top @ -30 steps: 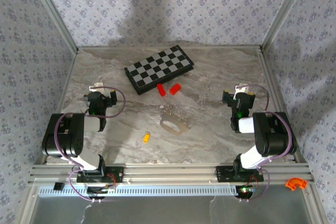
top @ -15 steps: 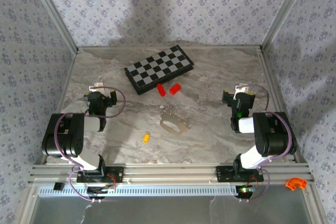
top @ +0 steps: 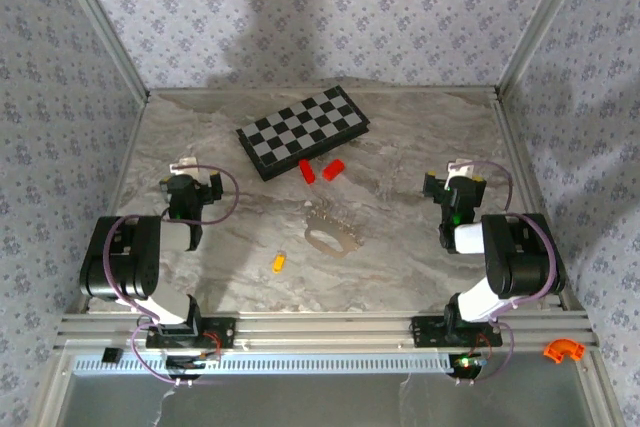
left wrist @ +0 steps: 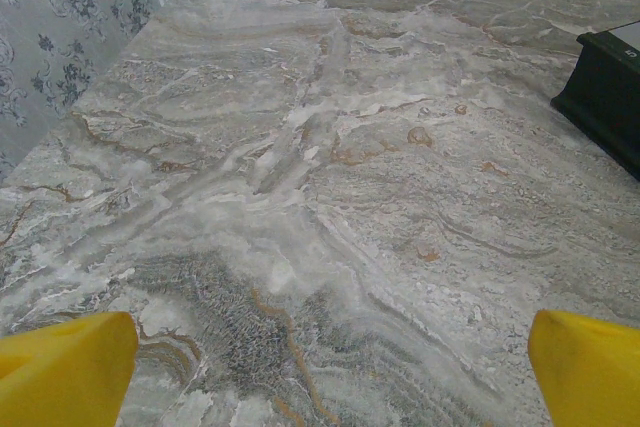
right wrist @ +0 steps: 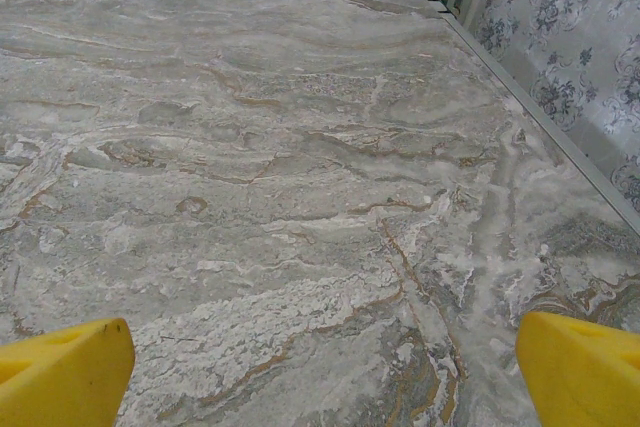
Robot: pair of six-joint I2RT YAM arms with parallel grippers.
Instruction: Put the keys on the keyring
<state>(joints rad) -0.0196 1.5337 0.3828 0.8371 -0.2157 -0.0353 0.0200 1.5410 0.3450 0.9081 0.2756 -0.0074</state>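
While both arms sit folded by the near edge of the worktop [top: 420,257], the left gripper [left wrist: 325,372] and the right gripper [right wrist: 320,372] hang spread wide, holding nothing. Nothing has stirred in the last second, so I'd say the job has not begun. Out from them, the key [top: 279,262] lies loose toward the near edge, left of middle, near but apart from the keyring [top: 333,237] at mid-worktop. Toward the far edge, the closed chessboard [top: 303,130] is the one thing that could hold anything, its inside hidden, with two red blocks [top: 307,171] just beside its near side.
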